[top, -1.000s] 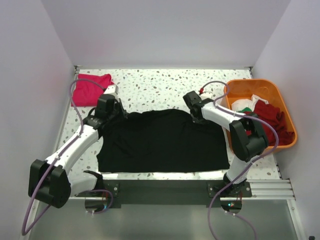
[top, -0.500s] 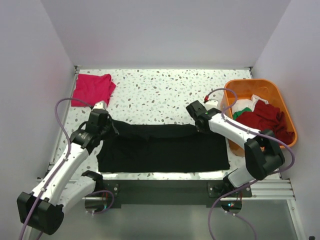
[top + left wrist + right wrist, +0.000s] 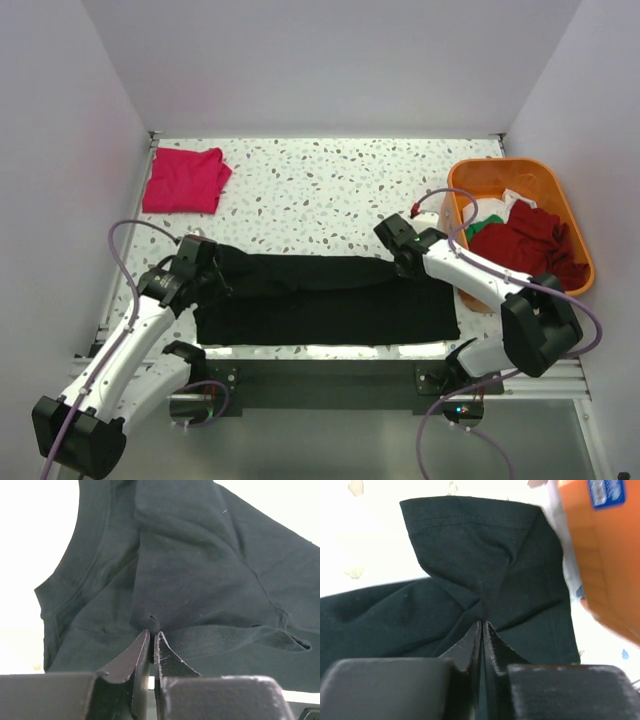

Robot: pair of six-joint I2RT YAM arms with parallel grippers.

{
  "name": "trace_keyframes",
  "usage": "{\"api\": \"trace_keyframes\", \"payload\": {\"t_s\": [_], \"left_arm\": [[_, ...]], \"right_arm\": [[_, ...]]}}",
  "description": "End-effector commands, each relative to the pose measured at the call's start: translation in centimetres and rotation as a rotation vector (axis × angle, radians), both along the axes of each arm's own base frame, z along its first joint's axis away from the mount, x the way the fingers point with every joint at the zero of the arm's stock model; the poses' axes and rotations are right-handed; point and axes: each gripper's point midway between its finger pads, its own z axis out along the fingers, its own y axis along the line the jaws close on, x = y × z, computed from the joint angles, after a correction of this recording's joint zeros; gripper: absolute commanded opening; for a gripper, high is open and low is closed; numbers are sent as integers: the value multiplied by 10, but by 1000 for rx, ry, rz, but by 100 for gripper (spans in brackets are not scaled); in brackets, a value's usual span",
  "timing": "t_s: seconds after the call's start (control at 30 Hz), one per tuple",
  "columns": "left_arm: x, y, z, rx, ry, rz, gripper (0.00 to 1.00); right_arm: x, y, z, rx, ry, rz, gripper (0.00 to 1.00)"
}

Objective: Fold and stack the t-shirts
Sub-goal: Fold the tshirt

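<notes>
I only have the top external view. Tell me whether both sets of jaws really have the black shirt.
Observer: In the left wrist view, the left jaws are pressed together on a small pucker of the black shirt, right at a stitched hem band.
Operator: Now report the right side.
Observer: In the right wrist view, the right jaws are shut on a gathered fold of the same shirt, and creases fan out from the pinch.
</notes>
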Motion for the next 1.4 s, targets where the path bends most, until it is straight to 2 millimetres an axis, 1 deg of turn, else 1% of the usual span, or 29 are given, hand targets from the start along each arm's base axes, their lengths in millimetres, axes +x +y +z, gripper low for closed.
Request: {"api": "trace_keyframes", "payload": {"t_s": [0.0, 0.07, 0.13, 0.17, 0.2, 0.23, 0.27, 0.33, 0.37, 0.4, 0.47, 0.5, 0.53, 0.57, 0.6, 0.63, 0.67, 0.73, 0.77, 0.8, 0.83, 0.9, 0.93, 0.97, 1.03, 1.07, 1.17, 1.33, 1.37], "left_arm": [[-24, 1, -14, -9, 113, 20, 13], [-35, 7, -18, 12, 147, 32, 24], [-39, 11, -9, 25, 137, 40, 30], [-41, 11, -5, 22, 133, 35, 43], [-39, 11, 2, 14, 111, 32, 55], [-41, 12, 5, 19, 111, 31, 68], [-40, 14, 8, 28, 97, 31, 100], [-31, 12, 20, 22, 52, 26, 100], [-20, 8, 27, 8, 8, 15, 100], [-20, 7, 28, 6, 11, 2, 100], [1, -6, 37, -39, -62, -29, 100], [7, -11, 33, -52, -66, -46, 100], [26, -22, 39, -86, -133, -64, 100], [34, -31, 34, -113, -128, -90, 100], [52, -41, 36, -143, -186, -110, 100], [57, -50, 34, -170, -189, -149, 100], [67, -54, 21, -161, -155, -152, 100], [89, -61, 20, -158, -182, -167, 100], [97, -63, 3, -144, -133, -161, 100], [107, -67, 5, -145, -138, -160, 100], [114, -68, 1, -136, -133, -169, 100], [125, -75, -18, -146, -106, -175, 100], [127, -78, -25, -148, -91, -181, 100], [129, -77, -40, -135, -54, -174, 100], [131, -72, -56, -111, -16, -150, 100], [131, -64, -71, -79, 20, -124, 100], [128, -44, -97, -16, 90, -70, 100], [120, -14, -117, 41, 155, 1, 100], [116, -7, -119, 48, 171, 20, 100]], "right_arm": [[-23, -1, -6, 15, 29, -32, 15], [-37, -1, -14, 36, 50, -46, 15], [-57, -3, -25, 40, 87, -48, 17], [-62, -2, -24, 64, 76, -60, 18], [-70, -4, -26, 68, 91, -69, 31], [-76, -7, -27, 69, 94, -73, 31], [-75, -6, -21, 90, 67, -69, 31], [-66, -2, -5, 113, 3, -43, 35], [-53, 6, 12, 154, -63, -5, 41], [-49, 7, 17, 159, -86, 18, 50], [-33, 19, 35, 174, -144, 100, 77], [-20, 28, 42, 197, -189, 125, 98], [-13, 34, 49, 192, -202, 159, 99], [-6, 39, 53, 195, -215, 176, 99], [6, 51, 56, 206, -228, 190, 99], [13, 57, 59, 204, -235, 212, 99], [18, 68, 59, 229, -225, 244, 99], [38, 86, 56, 227, -225, 268, 99], [40, 83, 48, 186, -187, 256, 99], [52, 88, 58, 170, -203, 241, 99], [57, 89, 39, 120, -143, 245, 99], [66, 100, 31, 124, -123, 265, 99], [68, 103, 14, 112, -80, 258, 98], [68, 102, 7, 114, -55, 240, 99], [72, 105, -4, 132, -33, 214, 99], [74, 100, -16, 129, -4, 191, 99], [76, 88, -35, 140, 41, 145, 99], [66, 61, -44, 118, 64, 91, 99], [58, 53, -47, 101, 83, 78, 99]]}}
